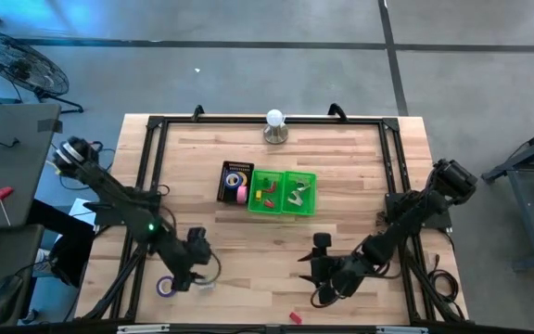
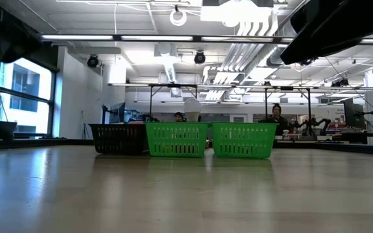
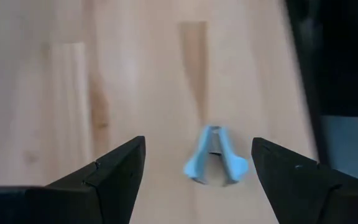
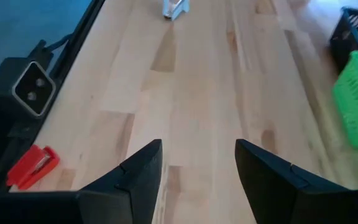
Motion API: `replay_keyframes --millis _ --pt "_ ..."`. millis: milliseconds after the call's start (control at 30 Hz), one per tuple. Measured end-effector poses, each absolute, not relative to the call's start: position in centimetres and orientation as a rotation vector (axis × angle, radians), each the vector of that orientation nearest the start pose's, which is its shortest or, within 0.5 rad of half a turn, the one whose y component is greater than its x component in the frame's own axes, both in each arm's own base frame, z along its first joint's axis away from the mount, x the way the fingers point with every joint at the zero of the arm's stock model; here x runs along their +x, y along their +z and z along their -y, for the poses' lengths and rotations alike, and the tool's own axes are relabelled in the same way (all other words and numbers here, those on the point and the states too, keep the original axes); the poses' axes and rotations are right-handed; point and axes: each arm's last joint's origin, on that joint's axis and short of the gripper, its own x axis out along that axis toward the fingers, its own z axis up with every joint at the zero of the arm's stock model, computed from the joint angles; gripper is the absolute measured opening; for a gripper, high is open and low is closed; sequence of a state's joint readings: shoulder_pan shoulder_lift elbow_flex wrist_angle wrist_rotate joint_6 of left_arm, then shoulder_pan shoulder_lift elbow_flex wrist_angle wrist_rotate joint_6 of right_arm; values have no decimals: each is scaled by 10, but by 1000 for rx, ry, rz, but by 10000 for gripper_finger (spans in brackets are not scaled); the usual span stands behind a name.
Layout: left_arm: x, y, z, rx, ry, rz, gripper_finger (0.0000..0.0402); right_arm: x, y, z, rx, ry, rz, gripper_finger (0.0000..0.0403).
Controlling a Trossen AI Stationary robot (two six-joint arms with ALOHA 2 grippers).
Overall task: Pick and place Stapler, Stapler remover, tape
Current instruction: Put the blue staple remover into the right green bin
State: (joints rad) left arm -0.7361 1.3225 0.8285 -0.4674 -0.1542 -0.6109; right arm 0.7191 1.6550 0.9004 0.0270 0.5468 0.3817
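A light-blue staple remover (image 3: 213,158) lies on the wooden table near its front left, and my left gripper (image 3: 197,149) hovers open over it with a finger on either side, touching nothing. A purple tape ring (image 1: 166,286) lies flat just left of that gripper (image 1: 196,271). A red stapler (image 4: 33,167) lies at the table's near edge (image 1: 295,317). My right gripper (image 4: 199,149) stands open above bare wood near the front right (image 1: 321,286), pointing toward the table's left.
A black basket (image 1: 235,182) holding yellow and pink tape rolls and two green baskets (image 1: 267,192) (image 1: 300,193) stand mid-table. A white bulb on a stand (image 1: 275,125) sits at the far edge. A black frame (image 1: 152,167) rims the table. Bare wood lies between the arms.
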Motion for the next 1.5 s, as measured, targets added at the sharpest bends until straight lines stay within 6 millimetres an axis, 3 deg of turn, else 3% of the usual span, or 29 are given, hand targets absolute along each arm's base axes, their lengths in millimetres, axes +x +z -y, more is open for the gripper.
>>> replay_keyframes --millis 167,367,567,800,1133,1500 --pt "215 218 192 -40 -155 -1132 287 260 181 -205 -50 53 -606 195" --pt "235 205 215 10 -102 -1374 287 262 183 -206 -27 48 -576 195" --pt "247 196 228 -22 -141 -1398 287 263 185 -208 1 57 -559 195" --pt "248 192 229 -21 -135 -1403 287 262 186 -211 97 85 -565 195" --pt "250 183 235 -31 -165 -1415 287 252 194 -231 157 161 -488 195" --pt "251 184 237 -70 -207 -1416 287 253 196 -231 192 156 -478 195"
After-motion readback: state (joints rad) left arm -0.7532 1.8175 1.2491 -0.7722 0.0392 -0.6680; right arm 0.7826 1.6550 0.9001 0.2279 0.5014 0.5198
